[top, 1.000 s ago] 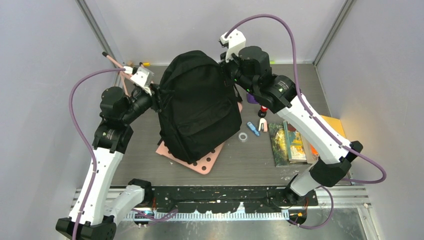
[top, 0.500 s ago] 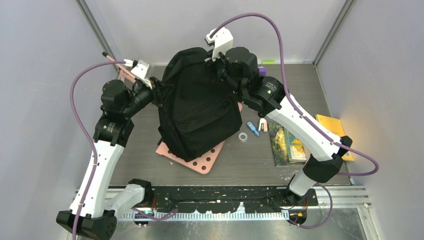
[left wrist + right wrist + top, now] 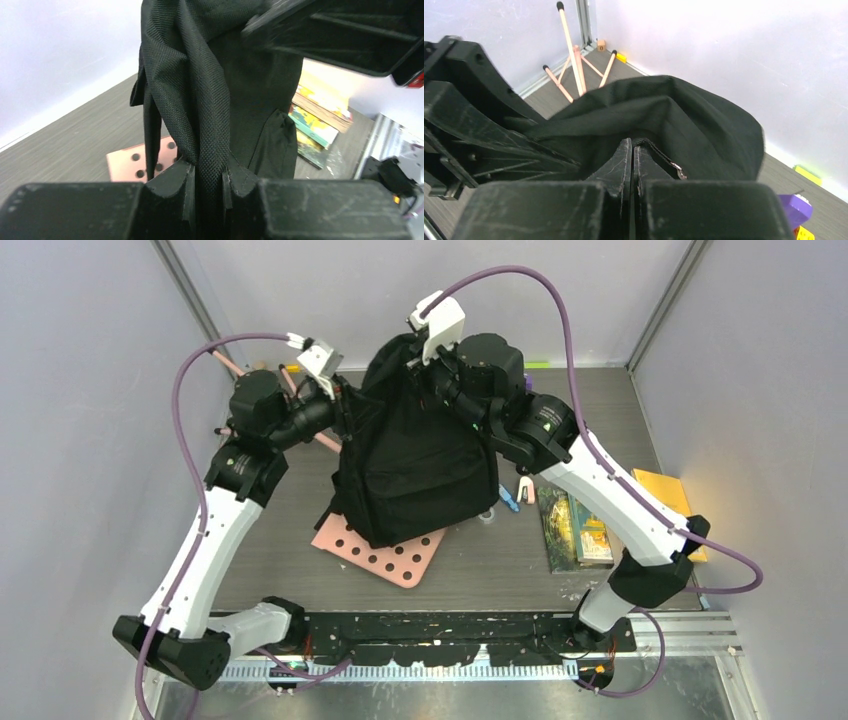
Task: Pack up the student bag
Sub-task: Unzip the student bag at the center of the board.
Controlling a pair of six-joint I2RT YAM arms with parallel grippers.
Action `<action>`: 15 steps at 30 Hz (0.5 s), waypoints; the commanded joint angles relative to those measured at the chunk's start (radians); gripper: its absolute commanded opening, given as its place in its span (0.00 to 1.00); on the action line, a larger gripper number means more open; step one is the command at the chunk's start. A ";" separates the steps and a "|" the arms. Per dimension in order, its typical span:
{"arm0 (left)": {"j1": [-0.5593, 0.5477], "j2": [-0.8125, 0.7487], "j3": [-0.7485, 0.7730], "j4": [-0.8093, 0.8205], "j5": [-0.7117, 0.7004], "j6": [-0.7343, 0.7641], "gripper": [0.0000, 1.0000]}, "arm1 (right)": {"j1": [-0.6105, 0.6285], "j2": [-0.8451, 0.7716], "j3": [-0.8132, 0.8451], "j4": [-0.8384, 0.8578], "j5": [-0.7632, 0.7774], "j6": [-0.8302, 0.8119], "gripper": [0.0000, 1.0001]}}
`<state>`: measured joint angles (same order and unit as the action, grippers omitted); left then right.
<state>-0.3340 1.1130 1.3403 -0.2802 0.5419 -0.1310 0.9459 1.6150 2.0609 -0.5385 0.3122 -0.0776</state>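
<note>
White arm links [image 3: 200, 550], black joints [image 3: 255, 405], looping purple cables [image 3: 520, 268]

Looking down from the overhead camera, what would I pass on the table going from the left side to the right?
pink sticks → bag → blue pen → books → yellow folder

Student bag [image 3: 415, 465]: large black soft fabric backpack, coarse weave, front pocket panel showing from above. Upright, slack and creased, top bunched into peak. Fold at upper left side pinched in left hand [image 3: 207, 175]; top edge beside metal zip pull pinched in right hand [image 3: 632, 150]. Bottom end over pink perforated board [image 3: 395, 562], mid-bench [image 3: 500, 560]; contact with board unclear.
</note>
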 commanded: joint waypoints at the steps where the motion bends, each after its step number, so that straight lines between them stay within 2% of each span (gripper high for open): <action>1: -0.113 0.036 0.079 0.070 0.056 -0.022 0.14 | 0.032 -0.113 -0.060 0.123 -0.020 -0.018 0.00; 7: -0.272 0.094 0.117 0.086 -0.029 0.004 0.13 | 0.033 -0.211 -0.135 0.103 -0.027 -0.024 0.00; 15: -0.280 0.134 0.214 0.054 -0.175 0.026 0.10 | 0.034 -0.261 -0.185 0.101 -0.031 0.002 0.00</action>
<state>-0.6052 1.2438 1.4666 -0.2810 0.4381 -0.1238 0.9554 1.3788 1.8809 -0.5526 0.3386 -0.0952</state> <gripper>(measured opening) 0.178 0.036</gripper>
